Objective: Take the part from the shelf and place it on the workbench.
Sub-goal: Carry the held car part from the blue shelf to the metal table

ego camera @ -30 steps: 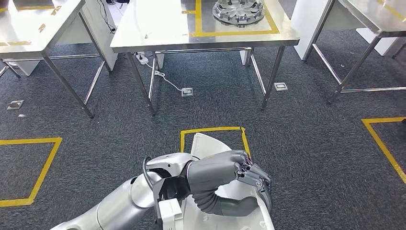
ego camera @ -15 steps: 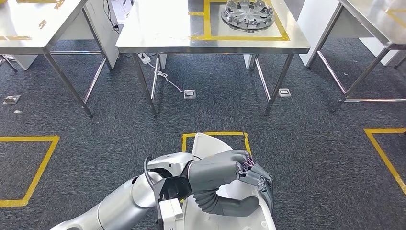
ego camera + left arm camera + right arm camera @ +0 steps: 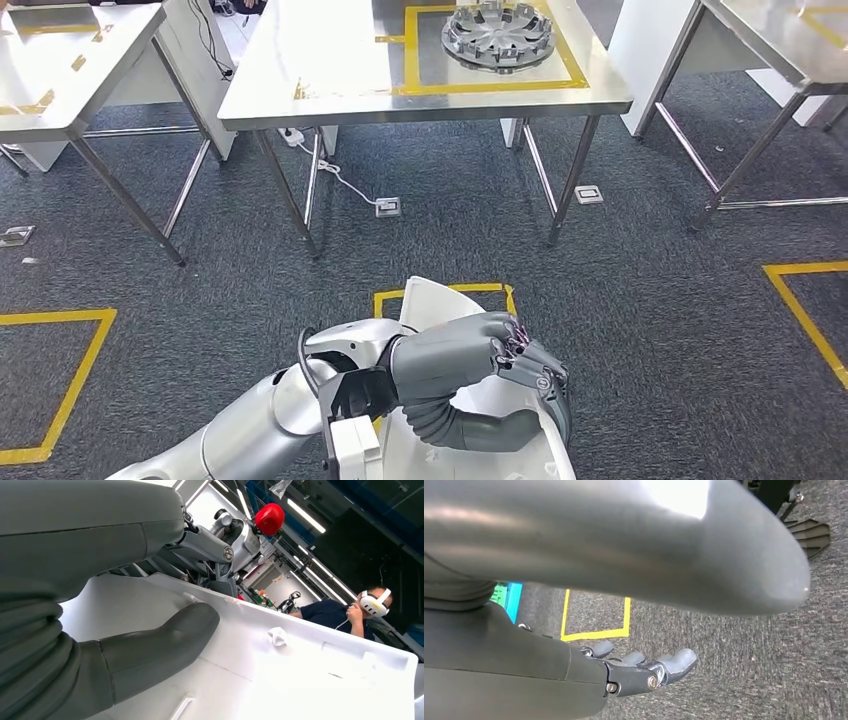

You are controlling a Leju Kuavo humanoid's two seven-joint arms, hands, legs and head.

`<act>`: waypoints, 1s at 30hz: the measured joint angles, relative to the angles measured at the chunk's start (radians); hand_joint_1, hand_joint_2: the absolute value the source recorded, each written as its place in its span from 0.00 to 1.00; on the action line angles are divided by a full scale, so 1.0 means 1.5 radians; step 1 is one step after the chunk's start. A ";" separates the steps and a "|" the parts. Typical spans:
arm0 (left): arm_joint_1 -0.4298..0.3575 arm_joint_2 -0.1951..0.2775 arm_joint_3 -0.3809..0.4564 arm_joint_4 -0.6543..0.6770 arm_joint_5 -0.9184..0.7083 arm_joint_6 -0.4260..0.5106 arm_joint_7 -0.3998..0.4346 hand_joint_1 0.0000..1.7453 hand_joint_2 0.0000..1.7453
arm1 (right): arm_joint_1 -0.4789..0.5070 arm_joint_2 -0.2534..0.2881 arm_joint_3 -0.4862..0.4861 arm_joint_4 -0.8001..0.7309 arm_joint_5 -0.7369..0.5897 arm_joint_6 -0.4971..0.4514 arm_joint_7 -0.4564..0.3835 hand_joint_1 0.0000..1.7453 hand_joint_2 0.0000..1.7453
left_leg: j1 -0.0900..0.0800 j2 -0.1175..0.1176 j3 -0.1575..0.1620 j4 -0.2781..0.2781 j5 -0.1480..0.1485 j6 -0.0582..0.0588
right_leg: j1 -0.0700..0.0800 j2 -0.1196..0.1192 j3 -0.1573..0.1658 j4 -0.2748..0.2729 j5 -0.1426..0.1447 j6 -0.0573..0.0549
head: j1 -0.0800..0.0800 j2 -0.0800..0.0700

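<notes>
Now we carry | left hand [image 3: 470, 365] clamped on white part [image 3: 440, 300] — counter [image 3: 300, 80] straight ahead, well apart | right hand [image 3: 644, 672] hangs spread, holding nothing

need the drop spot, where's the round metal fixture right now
In the head view the round metal fixture sits inside the yellow tape square on the middle steel workbench, ahead, slightly right.

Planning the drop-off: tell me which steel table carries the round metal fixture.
The middle table, straight ahead: the round fixture sits inside its yellow tape outline. The side tables don't carry one.

Steel tables [image 3: 300, 90] on yellow-taped grey carpet [image 3: 640, 300]
</notes>
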 joint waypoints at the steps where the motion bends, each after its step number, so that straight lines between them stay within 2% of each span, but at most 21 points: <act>1: -0.001 0.000 0.000 0.000 0.001 0.000 0.000 1.00 1.00 | 0.000 0.000 0.000 0.000 0.000 0.000 0.003 0.00 0.00 | 0.000 0.000 0.016 -0.049 0.034 0.004 | 0.000 0.001 0.005 0.000 -0.004 0.002 | 0.000 0.000; 2: -0.001 0.000 0.000 0.000 0.001 0.000 0.001 1.00 1.00 | 0.000 0.000 0.000 0.000 0.000 0.000 0.004 0.00 0.00 | -0.002 0.001 0.031 -0.092 0.055 0.007 | 0.001 0.001 0.010 0.000 -0.009 0.004 | 0.000 0.000; 4: -0.002 -0.001 0.000 -0.001 0.003 0.000 0.003 1.00 1.00 | -0.001 0.000 0.000 0.000 0.000 -0.002 0.010 0.00 0.00 | -0.005 0.001 0.046 -0.138 0.059 0.013 | 0.001 0.002 0.017 -0.001 -0.016 0.013 | -0.001 0.000; 5: -0.002 -0.002 0.000 -0.001 0.005 0.000 0.005 1.00 1.00 | -0.001 -0.001 0.000 0.000 0.000 -0.004 0.016 0.00 0.00 | -0.006 0.001 0.047 -0.140 0.051 0.017 | 0.002 0.002 0.020 0.001 -0.016 0.018 | -0.001 0.000; 8: -0.004 -0.008 -0.001 -0.005 0.008 0.000 0.014 1.00 1.00 | -0.002 -0.002 0.000 -0.001 0.000 -0.007 0.036 0.00 0.00 | -0.003 0.001 0.068 -0.146 0.062 0.032 | 0.001 0.001 0.020 0.028 -0.024 0.030 | 0.000 0.000; 9: -0.006 -0.010 -0.001 -0.006 0.009 0.000 0.018 1.00 1.00 | -0.003 -0.003 0.000 -0.002 0.000 -0.008 0.041 0.00 0.00 | -0.002 0.002 0.075 -0.147 0.062 0.035 | 0.001 0.001 0.007 0.053 -0.035 0.033 | 0.002 0.000; 10: -0.007 -0.011 -0.001 -0.006 0.009 0.000 0.021 1.00 1.00 | -0.003 -0.005 0.000 -0.002 0.001 -0.008 0.044 0.00 0.00 | -0.002 0.002 0.079 -0.147 0.059 0.037 | 0.001 0.001 -0.015 0.088 -0.050 0.034 | 0.003 0.000; 12: -0.008 -0.012 -0.002 -0.006 0.010 0.000 0.027 1.00 1.00 | -0.002 -0.008 0.000 -0.003 0.002 -0.009 0.050 0.00 0.00 | -0.003 0.001 0.084 -0.147 0.052 0.040 | 0.001 0.001 -0.070 0.162 -0.080 0.037 | 0.005 0.000; 13: -0.008 -0.012 -0.002 -0.006 0.011 0.000 0.028 1.00 1.00 | -0.001 -0.010 0.000 -0.003 0.003 -0.009 0.052 0.00 0.00 | -0.004 0.000 0.087 -0.146 0.047 0.040 | 0.001 0.001 -0.090 0.178 -0.084 0.038 | 0.005 0.000; 14: -0.008 -0.012 -0.002 -0.006 0.012 0.000 0.029 1.00 1.00 | 0.001 -0.011 0.000 -0.003 0.004 -0.009 0.053 0.00 0.00 | -0.004 -0.001 0.092 -0.146 0.042 0.039 | 0.001 0.001 -0.099 0.173 -0.076 0.038 | 0.006 0.000; 15: -0.008 -0.012 -0.002 -0.007 0.012 0.000 0.030 1.00 1.00 | 0.001 -0.012 0.000 -0.003 0.004 -0.009 0.053 0.00 0.00 | -0.004 -0.001 0.099 -0.145 0.036 0.038 | 0.001 0.000 -0.096 0.144 -0.053 0.038 | 0.006 0.000; 17: -0.008 -0.013 -0.002 -0.006 0.013 0.000 0.030 1.00 1.00 | 0.002 -0.014 0.000 -0.004 0.005 -0.009 0.053 0.00 0.00 | -0.004 -0.001 0.115 -0.145 0.023 0.034 | 0.001 -0.001 -0.072 0.058 0.009 0.035 | 0.007 0.000; 18: -0.008 -0.013 -0.002 -0.006 0.013 0.000 0.031 1.00 1.00 | 0.002 -0.015 0.000 -0.004 0.005 -0.009 0.053 0.00 0.00 | -0.005 -0.001 0.121 -0.145 0.017 0.030 | 0.003 -0.003 -0.062 0.027 0.025 0.031 | 0.007 0.000; 19: -0.008 -0.013 -0.002 -0.007 0.013 0.000 0.031 1.00 1.00 | 0.002 -0.015 0.000 -0.005 0.006 -0.009 0.053 0.00 0.00 | -0.006 -0.001 0.124 -0.147 0.013 0.027 | 0.005 -0.004 -0.056 0.010 0.034 0.026 | 0.007 0.000; 22: -0.009 -0.013 -0.001 -0.009 0.013 0.002 0.033 1.00 1.00 | 0.003 -0.017 0.000 -0.005 0.009 -0.007 0.054 0.00 0.00 | -0.007 -0.001 0.128 -0.136 0.012 0.015 | 0.005 -0.004 -0.043 0.002 0.030 0.011 | 0.008 0.000; 23: -0.009 -0.013 -0.001 -0.010 0.013 0.002 0.033 1.00 1.00 | 0.003 -0.017 0.000 -0.005 0.011 -0.006 0.053 0.00 0.00 | -0.006 -0.001 0.120 -0.116 0.015 0.011 | 0.003 -0.003 -0.037 0.000 0.027 0.007 | 0.007 0.000; 25: -0.009 -0.013 -0.001 -0.010 0.013 0.003 0.033 1.00 1.00 | 0.002 -0.017 0.000 -0.005 0.013 -0.005 0.051 0.00 0.00 | -0.004 0.000 0.077 -0.045 0.005 0.004 | 0.001 -0.002 -0.024 -0.001 0.018 0.001 | 0.005 0.000; 27: -0.009 -0.012 -0.001 -0.010 0.013 0.003 0.033 1.00 1.00 | 0.002 -0.017 0.000 -0.005 0.014 -0.004 0.051 0.00 0.00 | -0.001 0.000 0.018 0.033 -0.030 -0.001 | 0.001 -0.002 -0.011 -0.002 0.006 0.000 | 0.004 0.000; 28: -0.009 -0.012 -0.001 -0.010 0.013 0.003 0.034 1.00 1.00 | 0.002 -0.017 0.000 -0.005 0.014 -0.003 0.051 0.00 0.00 | 0.000 0.000 -0.004 0.053 -0.045 -0.002 | 0.001 -0.001 -0.003 -0.002 -0.001 0.000 | 0.004 0.000; 29: -0.009 -0.012 -0.001 -0.010 0.013 0.003 0.034 1.00 1.00 | 0.002 -0.017 0.000 -0.005 0.014 -0.003 0.050 0.00 0.00 | 0.001 0.000 -0.016 0.052 -0.049 -0.003 | 0.000 -0.001 0.006 -0.002 -0.008 0.000 | 0.004 0.000; 30: -0.009 -0.013 -0.001 -0.010 0.013 0.003 0.034 1.00 1.00 | 0.002 -0.017 0.000 -0.005 0.014 -0.003 0.050 0.00 0.00 | 0.001 0.000 -0.017 0.031 -0.038 -0.002 | 0.000 0.000 0.016 -0.002 -0.016 0.001 | 0.003 0.000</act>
